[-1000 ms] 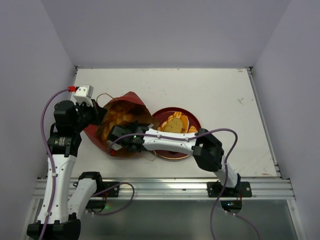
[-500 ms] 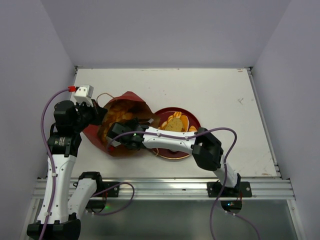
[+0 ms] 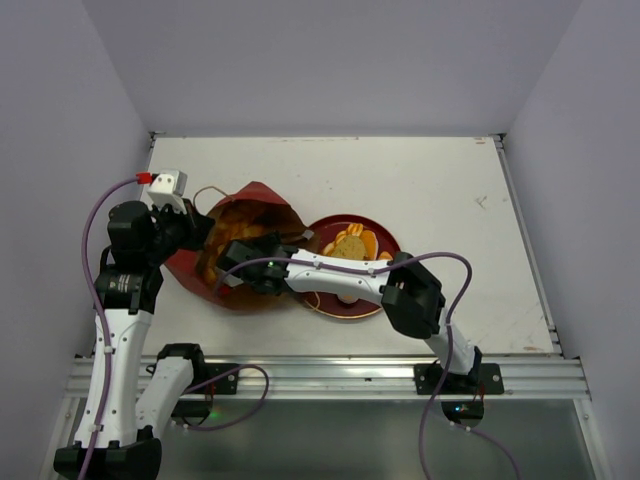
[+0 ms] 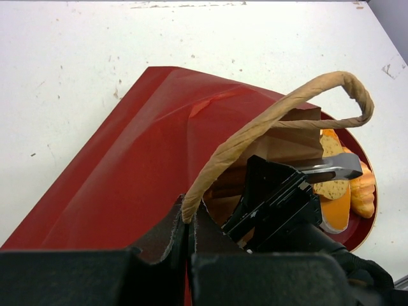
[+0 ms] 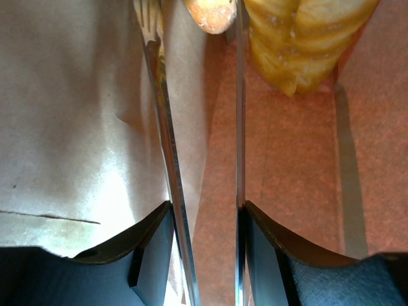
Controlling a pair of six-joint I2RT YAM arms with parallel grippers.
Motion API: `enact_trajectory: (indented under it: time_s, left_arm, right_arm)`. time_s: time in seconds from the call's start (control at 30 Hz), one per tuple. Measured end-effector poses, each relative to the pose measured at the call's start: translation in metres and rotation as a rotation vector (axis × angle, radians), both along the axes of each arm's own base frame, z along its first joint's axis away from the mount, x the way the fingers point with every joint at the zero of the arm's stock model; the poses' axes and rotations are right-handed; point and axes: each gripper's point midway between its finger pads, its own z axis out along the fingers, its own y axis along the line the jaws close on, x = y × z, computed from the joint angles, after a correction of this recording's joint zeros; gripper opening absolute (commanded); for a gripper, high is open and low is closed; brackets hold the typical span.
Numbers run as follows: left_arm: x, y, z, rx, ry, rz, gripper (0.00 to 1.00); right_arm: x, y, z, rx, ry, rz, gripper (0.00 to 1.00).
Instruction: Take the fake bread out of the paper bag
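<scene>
paper bag [image 3: 262, 198] lies on its side at the near left of the table [image 3: 450, 200], dark red outside, kraft inside, mouth open toward the right. left gripper [image 4: 191, 213] sits at the bag's left edge, fingers pinched tight on the tan cord handle [image 4: 287, 108], which loops up over the mouth. right arm reaches across from the near right. right gripper [image 3: 235, 268] is inside the bag mouth. in the right wrist view the 2 thin arms of the metal tongs it holds reach into the bag. the end of an orange bread piece [image 5: 207, 16] sits between them near the tips, cannot tell if it is touched. a yellow ridged loaf [image 5: 299, 38] lies just right of the tongs, deeper in the bag. more golden bread [image 3: 225, 232] shows in the bag from the top view. round dark-red plate [image 3: 392, 243] sits just right of the bag, touching or nearly so, with several bread slices [image 3: 350, 245] on it.
</scene>
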Motion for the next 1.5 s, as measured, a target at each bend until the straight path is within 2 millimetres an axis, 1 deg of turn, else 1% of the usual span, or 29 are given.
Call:
enact_trajectory:
  time_s: [0.57, 0.77, 0.87, 1.17, 1.5]
  left_arm:
    - [-0.001, 0.0, -0.004, -0.001, 0.006, -0.001, 0.0]
    - [-0.001, 0.0, -0.004, -0.001, 0.007, -0.001, 0.0]
    - [-0.001, 0.0, -0.004, -0.001, 0.007, -0.001, 0.0]
    - [-0.001, 0.0, -0.004, -0.001, 0.007, -0.002, 0.0]
    - [-0.001, -0.001, -0.004, -0.002, 0.007, -0.003, 0.0]
  right_arm:
    - [0.005, 0.0, 0.008, 0.039, -0.031, -0.023, 0.5]
    - [0.004, -0.006, 0.023, 0.064, -0.053, -0.033, 0.5]
    - [0.004, -0.008, 0.027, 0.071, -0.059, -0.035, 0.5]
    - [0.002, -0.013, 0.018, 0.045, -0.05, -0.035, 0.5]
    - [0.002, -0.012, 0.016, 0.043, -0.049, -0.033, 0.5]
